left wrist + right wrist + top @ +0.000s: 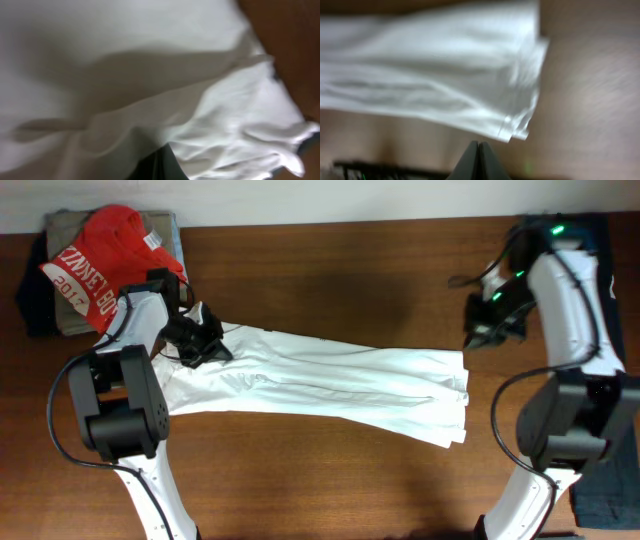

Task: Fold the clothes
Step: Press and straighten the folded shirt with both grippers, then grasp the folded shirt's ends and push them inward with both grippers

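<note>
**Though spread flat, not yet folded end to end**

While stretched lengthwise across the table [350,270], white garment [320,385] looking like trousers doubled leg on leg. Left end under the left gripper [203,340]. Right hems just beside the right gripper [478,145], not touching.

Left gripper: pressed into the cloth, wrist view filled with white folds and two dark fingertips [155,167]. Cannot tell whether clamped or merely resting. Right gripper: fingers together, pinching nothing, poised over bare wood short of the hem.

Risks, as judged:
- Needs opening before any take at the hem; otherwise just pushing the cloth and bunching it.
- Hems staggered at the right end; easy to catch one layer only, then splitting the legs apart on the lift.
- Unverified left hold; possible slip or single-ply pinch, skewing the fold.
- Left end close to the folded pile [70,225] at the table's left corner; chance of snagging the red shirt [105,260] on top when swinging across.
- Both wrist views blurred; poor basis for aiming.

Writing: white lettering on the red shirt, digits reading roughly "201", arched word beside them too small to read. Pale tag [152,242] at its collar, nothing legible on it. No brand visible on the white garment.
</note>
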You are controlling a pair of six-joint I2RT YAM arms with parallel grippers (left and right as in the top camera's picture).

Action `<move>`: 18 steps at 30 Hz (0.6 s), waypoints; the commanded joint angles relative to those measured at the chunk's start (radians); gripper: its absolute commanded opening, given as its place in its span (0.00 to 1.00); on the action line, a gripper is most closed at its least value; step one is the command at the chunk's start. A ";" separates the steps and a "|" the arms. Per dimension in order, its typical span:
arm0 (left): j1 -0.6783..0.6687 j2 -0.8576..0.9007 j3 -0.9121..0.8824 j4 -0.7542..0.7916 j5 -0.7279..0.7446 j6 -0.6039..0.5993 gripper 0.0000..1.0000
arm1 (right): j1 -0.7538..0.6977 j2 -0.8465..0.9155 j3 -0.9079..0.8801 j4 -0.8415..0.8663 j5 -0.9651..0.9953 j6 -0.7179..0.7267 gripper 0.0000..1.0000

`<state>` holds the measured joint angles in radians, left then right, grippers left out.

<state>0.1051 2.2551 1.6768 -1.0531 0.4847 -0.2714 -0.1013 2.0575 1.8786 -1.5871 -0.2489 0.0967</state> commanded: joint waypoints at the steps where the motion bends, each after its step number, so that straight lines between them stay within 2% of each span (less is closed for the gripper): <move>1: 0.011 -0.021 0.013 -0.041 -0.092 0.135 0.00 | 0.071 -0.003 -0.189 0.064 -0.002 -0.018 0.04; 2: 0.016 -0.021 0.013 -0.060 -0.126 0.146 0.00 | 0.101 -0.003 -0.300 0.141 -0.002 -0.015 0.04; 6: 0.024 -0.021 0.007 -0.107 -0.264 0.146 0.00 | 0.109 -0.003 -0.515 0.345 0.010 -0.009 0.05; 8: 0.024 -0.021 -0.011 -0.108 -0.325 0.146 0.01 | 0.086 -0.003 -0.593 0.471 0.105 0.094 0.04; 13: 0.029 -0.021 -0.098 -0.114 -0.317 0.128 0.00 | 0.000 -0.003 -0.632 0.627 0.134 0.122 0.04; 15: 0.029 -0.021 -0.109 -0.141 -0.208 0.130 0.01 | -0.047 -0.003 -0.621 0.670 0.134 0.122 0.04; 16: 0.027 -0.024 -0.109 -0.168 -0.081 0.191 0.01 | -0.075 -0.003 -0.604 0.679 0.132 0.126 0.04; 18: 0.022 -0.028 -0.109 -0.198 0.046 0.261 0.01 | -0.112 -0.003 -0.567 0.679 0.131 0.129 0.05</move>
<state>0.1211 2.2162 1.5887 -1.2201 0.3527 -0.1150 -0.1478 2.0060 1.2900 -0.9344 -0.2665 0.2108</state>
